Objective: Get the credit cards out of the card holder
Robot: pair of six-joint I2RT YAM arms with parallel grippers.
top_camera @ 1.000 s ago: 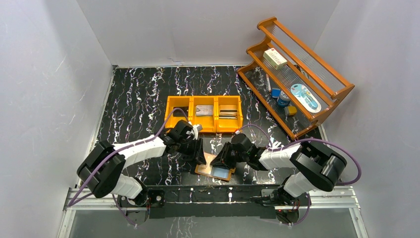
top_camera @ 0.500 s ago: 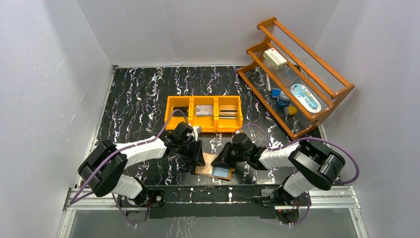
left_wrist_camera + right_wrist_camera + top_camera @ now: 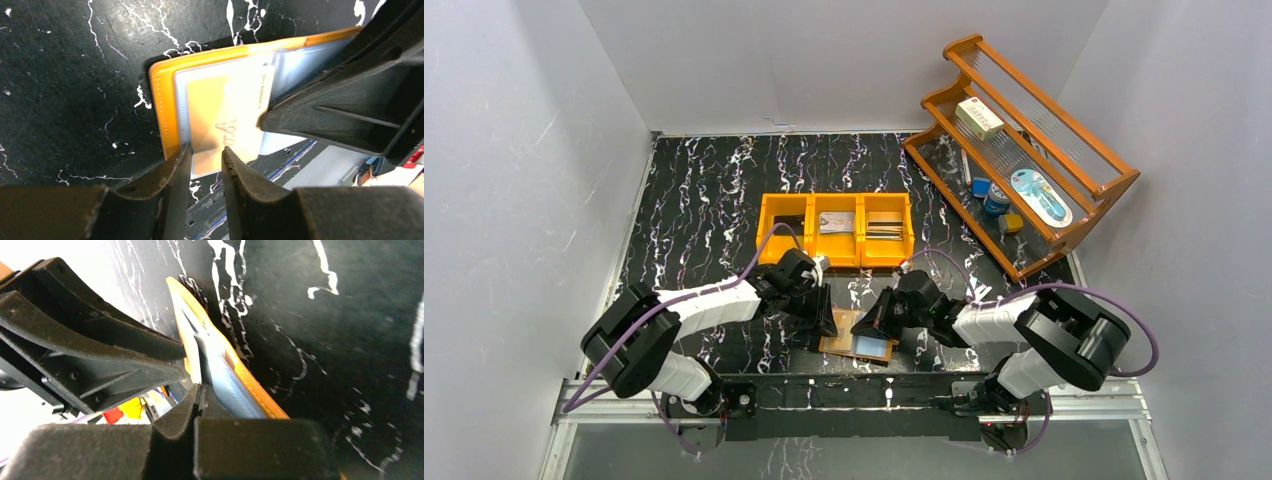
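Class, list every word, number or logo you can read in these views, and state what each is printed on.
"TA": large pale sideways letters on the card sleeved in the card holder; any further letters are washed out.
Small print along that card's edge: too blurred to read.
White box on the shelf: red mark and print too small to read.
Blue-and-white pack: too small to read.

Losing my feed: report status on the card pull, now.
Left gripper open at card edge. Right gripper shut, tip against wallet sleeve. Card still inside wallet. Nothing blocking.
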